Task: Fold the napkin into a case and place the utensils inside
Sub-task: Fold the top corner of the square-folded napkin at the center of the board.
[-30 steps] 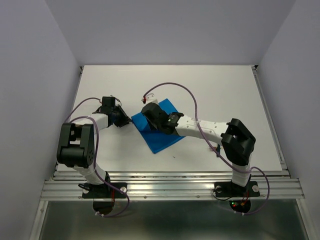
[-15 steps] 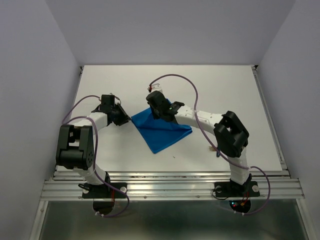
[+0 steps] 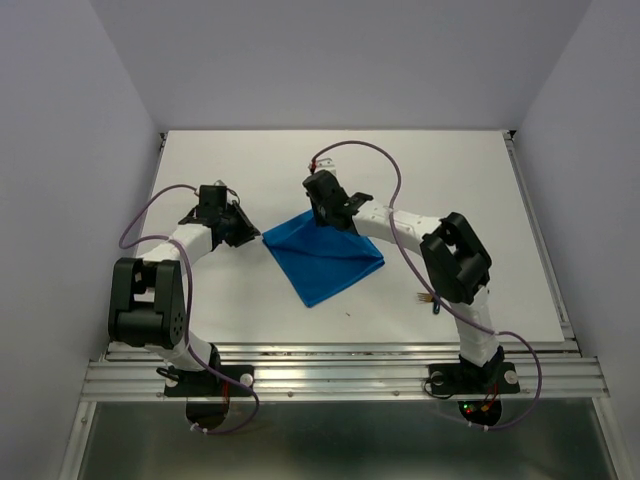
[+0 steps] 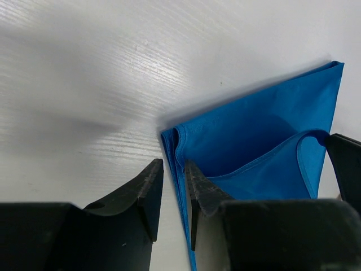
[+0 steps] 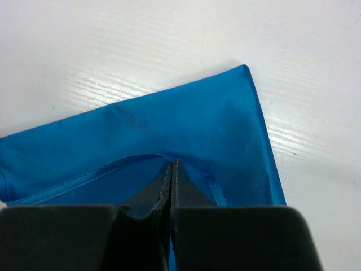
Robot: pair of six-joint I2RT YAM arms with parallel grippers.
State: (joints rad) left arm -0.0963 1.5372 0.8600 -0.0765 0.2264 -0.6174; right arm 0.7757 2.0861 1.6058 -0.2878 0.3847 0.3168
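left hand (image 3: pixel 248 234) at napkin's left corner, fingers narrowly parted, nothing between | napkin (image 3: pixel 325 265) bright blue, folded, roughly square, mid-worktop (image 3: pixel 450 180), top layer lifted | right hand (image 3: pixel 328 215) pinched shut on its far hem

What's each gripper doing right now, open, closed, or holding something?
Left gripper: slightly open at the napkin corner, no clear grip.
Right gripper: closed on the napkin's edge.
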